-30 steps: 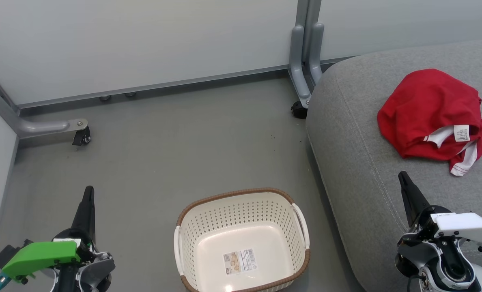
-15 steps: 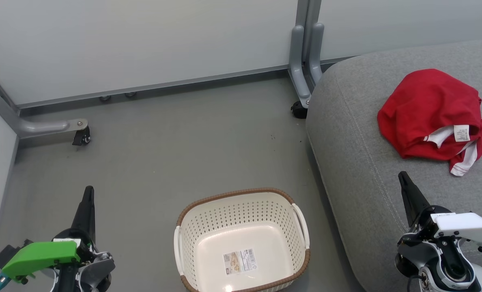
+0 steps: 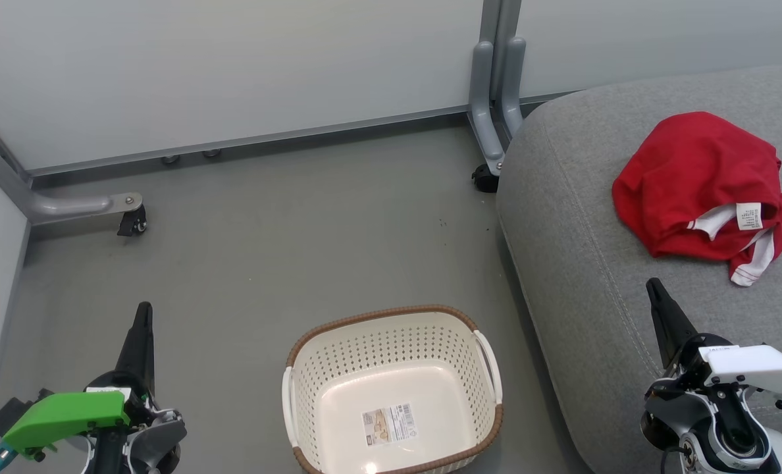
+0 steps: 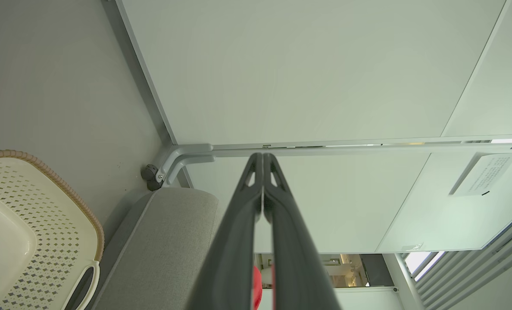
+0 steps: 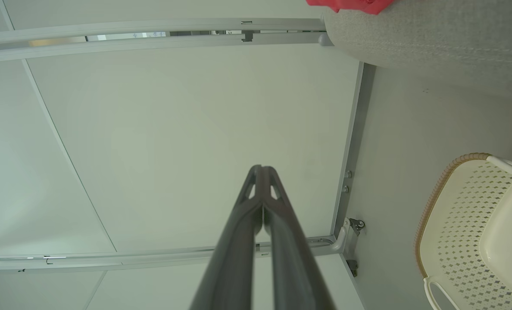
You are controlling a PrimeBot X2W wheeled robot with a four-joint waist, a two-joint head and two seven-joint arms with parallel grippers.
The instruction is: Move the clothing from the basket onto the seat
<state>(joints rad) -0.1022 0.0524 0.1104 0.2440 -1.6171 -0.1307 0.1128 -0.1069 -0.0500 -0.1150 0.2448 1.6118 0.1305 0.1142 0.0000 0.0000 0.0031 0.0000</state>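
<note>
The red clothing (image 3: pixel 700 191) lies crumpled on the grey seat (image 3: pixel 595 263) at the right, white trim and tag showing; a sliver of the clothing (image 5: pixel 351 5) shows in the right wrist view. The cream basket (image 3: pixel 470 336) stands on the floor at the bottom centre with nothing but a paper label (image 3: pixel 389 424) inside. My left gripper (image 3: pixel 143 311) is shut over the floor, left of the basket. Over the seat's front part my right gripper (image 3: pixel 651 284) is shut, short of the clothing. Neither holds anything, and both pairs of fingertips touch in the wrist views: left gripper (image 4: pixel 262 156), right gripper (image 5: pixel 261 168).
Pale partition panels (image 3: pixel 233 72) close off the back and left. Grey metal feet with castors stand on the floor at the left (image 3: pixel 131 224) and beside the seat's far corner (image 3: pixel 486 176). Grey floor (image 3: pixel 286 250) stretches between panels, basket and seat.
</note>
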